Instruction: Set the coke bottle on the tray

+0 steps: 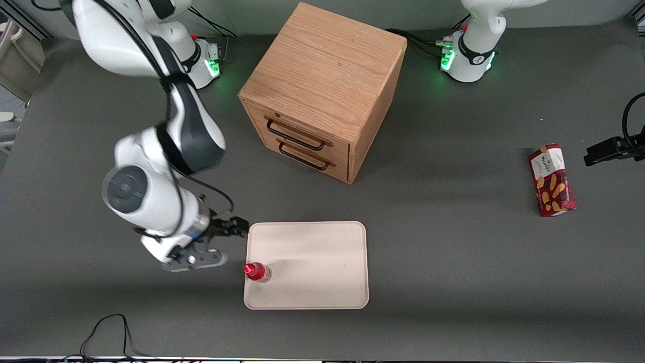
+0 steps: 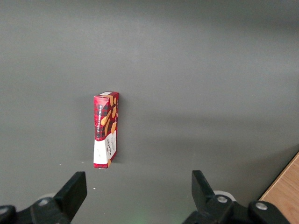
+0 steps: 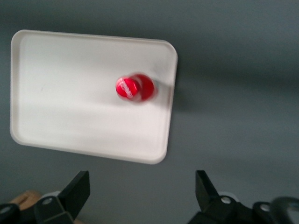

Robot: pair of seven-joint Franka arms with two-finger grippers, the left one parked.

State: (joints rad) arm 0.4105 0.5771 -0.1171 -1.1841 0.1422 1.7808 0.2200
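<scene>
1. gripper [image 3: 142, 193]: jaws spread wide, nothing between them, both fingers [image 3: 77, 189] clear of everything. it hangs over bare table [image 1: 453, 262], off the tray at the working arm's end.
2. in the front view the gripper [image 1: 229, 229] sits at about 10 o'clock from the bottle, just beside the tray's corner, not touching it.
3. coke bottle [image 1: 257, 271] stands upright on the tray, red cap up, close to the tray edge that faces the working arm. same in the wrist view: coke bottle [image 3: 134, 88] inside the rim, near that edge, apart from the fingers.
4. tray [image 1: 322, 262] lies flat on the table; tray [image 3: 70, 116] holds only the bottle.
5. wooden drawer cabinet [image 1: 322, 85] at about 12 o'clock from the tray, farther from the front camera, both drawers shut.
6. red snack box [image 1: 552, 180] lies well apart, toward the parked arm's end of the table; also seen as red snack box [image 2: 106, 129].
</scene>
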